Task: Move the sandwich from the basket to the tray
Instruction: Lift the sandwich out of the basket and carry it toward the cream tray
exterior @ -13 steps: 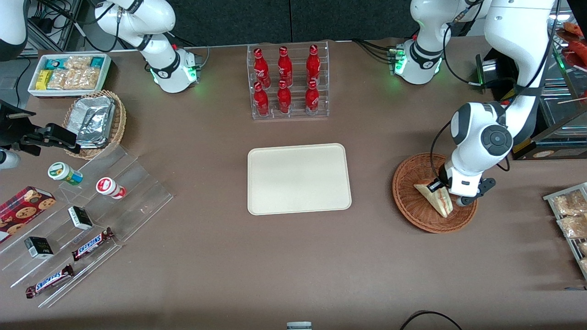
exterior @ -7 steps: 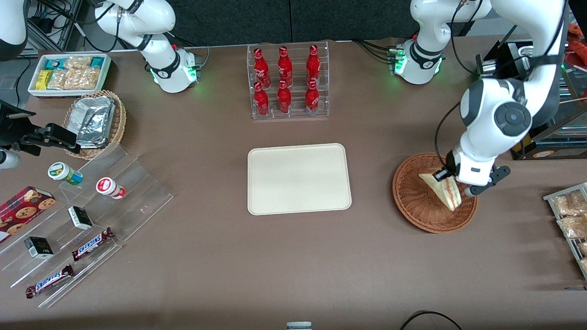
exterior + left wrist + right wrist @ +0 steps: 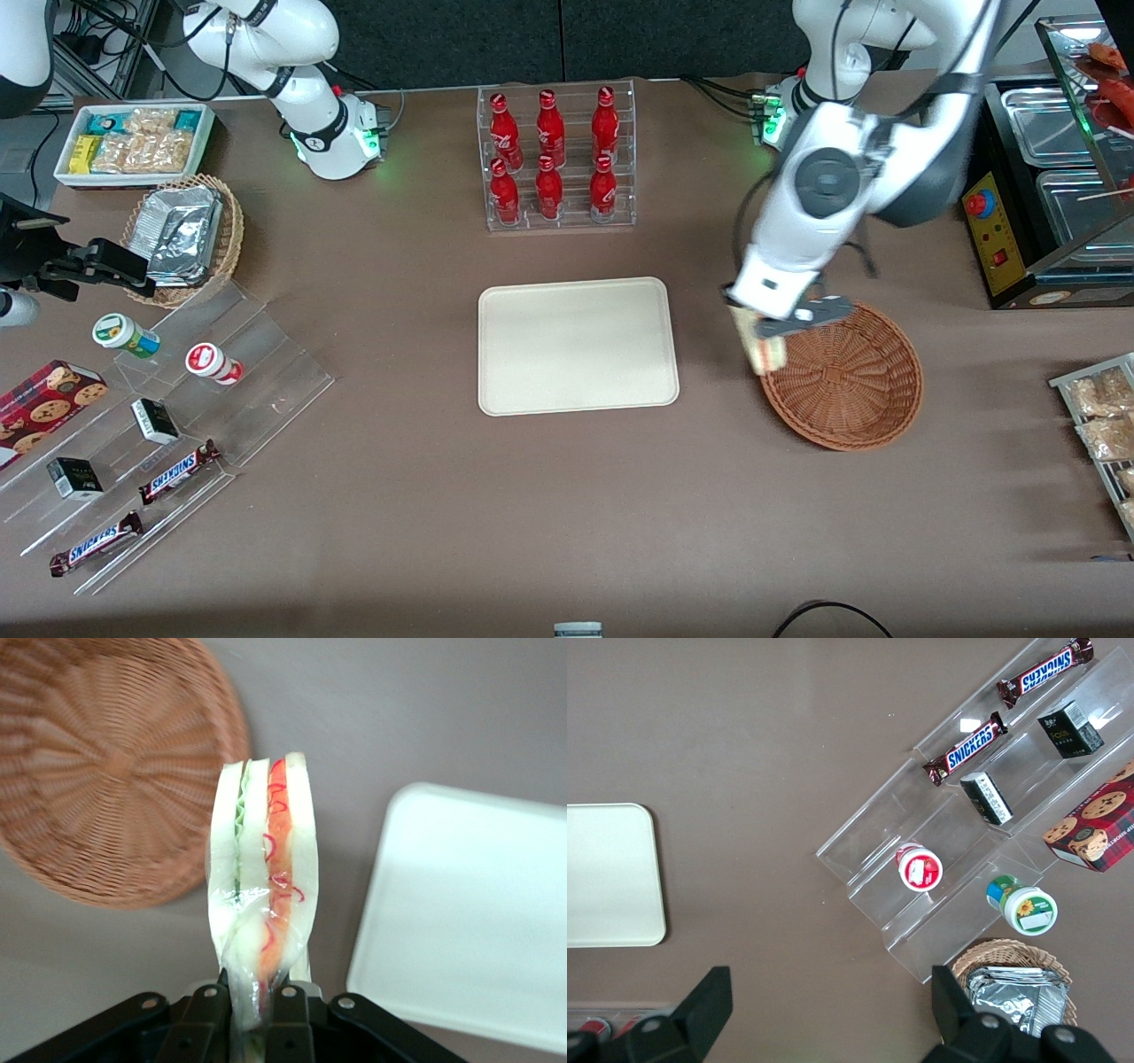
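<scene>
My left gripper (image 3: 769,337) hangs in the air over the basket's rim on the side nearest the tray, shut on the sandwich (image 3: 764,350). In the left wrist view the black fingers (image 3: 292,1020) pinch the wrapped sandwich (image 3: 263,873) by one end, its white bread with green and red-orange layers sticking out away from the camera. The reddish-brown wicker basket (image 3: 850,377) (image 3: 97,771) holds nothing. The cream tray (image 3: 577,345) (image 3: 469,912) lies flat at the table's middle, with bare table between it and the basket.
A clear rack of red bottles (image 3: 555,158) stands farther from the front camera than the tray. A metal display case (image 3: 1059,177) and a rack of snack bags (image 3: 1103,425) sit at the working arm's end. A clear stepped shelf of snacks (image 3: 151,416) lies toward the parked arm's end.
The gripper has lifted the sandwich out of the basket and carried it from the basket's middle across to the rim nearest the tray. The arm has swung toward the table's middle.
</scene>
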